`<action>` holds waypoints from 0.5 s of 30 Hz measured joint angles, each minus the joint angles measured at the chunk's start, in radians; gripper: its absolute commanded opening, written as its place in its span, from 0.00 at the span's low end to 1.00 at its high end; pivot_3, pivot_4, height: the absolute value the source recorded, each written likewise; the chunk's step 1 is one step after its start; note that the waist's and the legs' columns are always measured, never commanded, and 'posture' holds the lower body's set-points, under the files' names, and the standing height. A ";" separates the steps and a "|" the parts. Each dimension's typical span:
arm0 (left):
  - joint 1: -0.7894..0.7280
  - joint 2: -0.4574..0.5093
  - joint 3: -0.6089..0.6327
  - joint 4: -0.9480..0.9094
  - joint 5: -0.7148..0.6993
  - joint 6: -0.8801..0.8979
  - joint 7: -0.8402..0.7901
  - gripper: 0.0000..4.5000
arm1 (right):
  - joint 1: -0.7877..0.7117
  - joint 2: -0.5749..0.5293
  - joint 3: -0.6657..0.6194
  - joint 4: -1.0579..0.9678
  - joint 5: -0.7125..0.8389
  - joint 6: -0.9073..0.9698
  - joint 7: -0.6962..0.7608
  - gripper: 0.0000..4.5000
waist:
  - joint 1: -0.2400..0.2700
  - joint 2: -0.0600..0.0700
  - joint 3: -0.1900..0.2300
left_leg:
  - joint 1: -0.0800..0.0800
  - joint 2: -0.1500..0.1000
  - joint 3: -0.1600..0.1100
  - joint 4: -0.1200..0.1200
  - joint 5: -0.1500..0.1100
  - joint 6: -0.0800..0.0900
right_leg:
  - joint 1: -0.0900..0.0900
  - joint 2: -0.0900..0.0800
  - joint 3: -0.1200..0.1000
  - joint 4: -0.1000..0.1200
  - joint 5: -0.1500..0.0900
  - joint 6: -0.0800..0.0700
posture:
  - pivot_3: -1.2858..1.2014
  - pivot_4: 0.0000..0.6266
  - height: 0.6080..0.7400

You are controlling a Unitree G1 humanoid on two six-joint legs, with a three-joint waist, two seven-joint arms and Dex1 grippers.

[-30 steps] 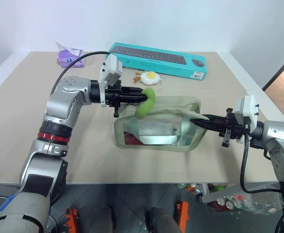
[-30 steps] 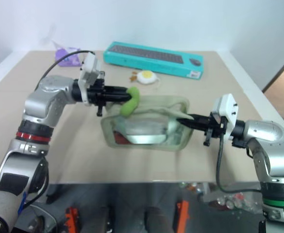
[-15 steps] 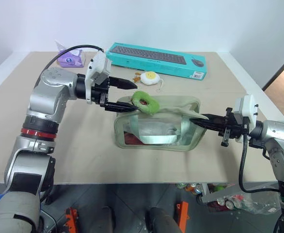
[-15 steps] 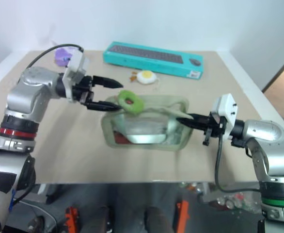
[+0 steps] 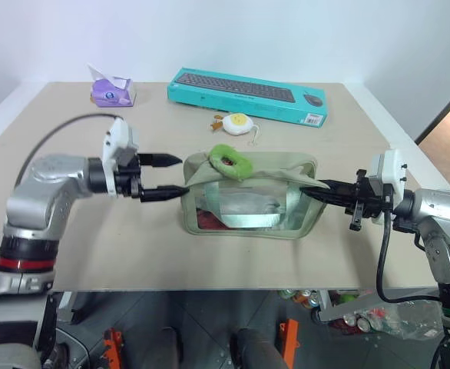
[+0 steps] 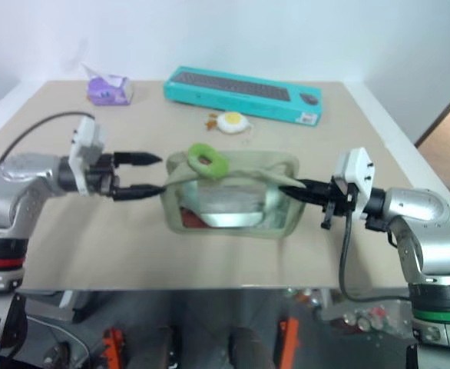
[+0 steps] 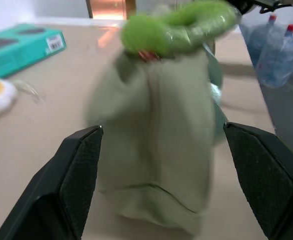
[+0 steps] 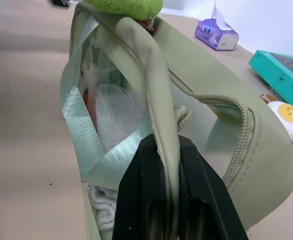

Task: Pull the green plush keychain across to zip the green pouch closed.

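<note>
On the beige table (image 5: 71, 231) the green pouch (image 5: 248, 196) sat mid-surface, the green plush keychain (image 5: 229, 160) atop its left end. The left gripper (image 5: 163, 177) gaped empty just left; the right gripper (image 5: 317, 190) pinched the pouch's right end. Retreating clear seemed wisest.

The left end effector (image 7: 159, 185) stands spread wide before the green pouch (image 7: 156, 145), green plush keychain (image 7: 179, 27) on top

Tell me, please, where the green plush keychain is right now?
The green plush keychain lies on top of the green pouch at its left end, just right of the open left gripper.
</note>
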 measured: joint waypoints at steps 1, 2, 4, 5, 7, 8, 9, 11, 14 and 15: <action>0.022 -0.020 0.000 -0.030 -0.008 0.008 0.030 0.89 | -0.005 0.000 0.002 0.005 -0.001 -0.001 0.003 0.00 | 0.000 0.000 0.000 | 0.000 0.000 0.000 0.001 0.000 0.000 | 0.000 0.000 0.000 0.000 0.000 0.000 | 0.52 0.24 1.00; 0.033 -0.037 0.000 -0.043 -0.010 0.012 0.058 0.89 | -0.007 0.000 0.005 0.008 -0.002 -0.002 0.003 0.00 | 0.000 0.000 0.000 | 0.000 0.000 0.000 0.001 0.000 0.000 | 0.000 0.000 0.000 0.000 0.001 0.000 | 0.52 0.24 1.00; 0.044 -0.062 0.003 -0.060 -0.011 0.016 0.121 0.89 | -0.007 0.000 0.006 0.010 -0.003 -0.005 0.005 0.00 | 0.000 0.000 0.000 | 0.001 0.000 0.000 0.001 0.001 0.001 | 0.000 0.001 0.000 0.000 0.001 0.000 | 0.52 0.24 1.00; 0.045 -0.078 0.007 -0.066 -0.011 0.016 0.149 0.89 | -0.008 0.000 0.007 0.010 -0.004 -0.006 0.005 0.00 | 0.000 0.000 0.000 | 0.001 0.000 0.000 0.001 0.001 0.001 | 0.000 0.001 0.000 0.000 0.002 0.000 | 0.52 0.24 1.00; 0.047 -0.097 0.010 -0.069 -0.012 0.016 0.193 0.89 | -0.008 0.000 0.007 0.010 -0.005 -0.006 0.005 0.00 | 0.000 0.000 0.000 | 0.001 0.000 0.000 0.001 0.001 0.001 | 0.000 0.001 0.001 0.000 0.002 0.000 | 0.52 0.24 1.00; 0.050 -0.106 0.011 -0.069 -0.011 0.013 0.213 0.80 | -0.008 0.000 0.007 0.010 -0.005 -0.006 0.005 0.00 | 0.000 0.000 0.000 | 0.001 0.000 0.000 0.001 0.001 0.001 | 0.000 0.001 0.001 0.000 0.002 0.000 | 0.52 0.24 1.00; 0.053 -0.111 0.011 -0.069 -0.009 0.008 0.225 0.77 | -0.008 0.000 0.007 0.010 -0.005 -0.006 0.005 0.00 | 0.000 0.000 0.000 | 0.001 0.000 0.000 0.001 0.001 0.001 | 0.000 0.001 0.001 0.000 0.001 0.001 | 0.52 0.24 1.00; 0.058 -0.119 0.011 -0.069 -0.007 -0.007 0.253 0.63 | -0.007 0.000 0.006 0.010 -0.005 -0.006 0.005 0.00 | 0.000 0.000 0.000 | 0.001 0.000 0.000 0.000 0.001 0.001 | 0.000 0.001 0.001 0.000 0.001 0.001 | 0.52 0.24 1.00; 0.059 -0.120 0.011 -0.069 -0.002 -0.020 0.267 0.40 | -0.007 0.000 0.006 0.010 -0.003 -0.004 0.004 0.00 | 0.000 0.000 0.000 | 0.001 0.000 0.000 0.000 0.001 0.001 | 0.000 0.001 0.001 0.000 0.001 0.001 | 0.52 0.24 1.00; 0.063 -0.120 0.010 -0.070 -0.001 -0.026 0.268 0.33 | -0.007 -0.002 0.005 0.008 0.003 0.006 0.004 0.00 | 0.000 0.000 0.000 | 0.001 0.000 0.000 0.000 0.001 0.001 | 0.000 0.001 0.001 0.000 0.001 0.001 | 0.52 0.24 1.00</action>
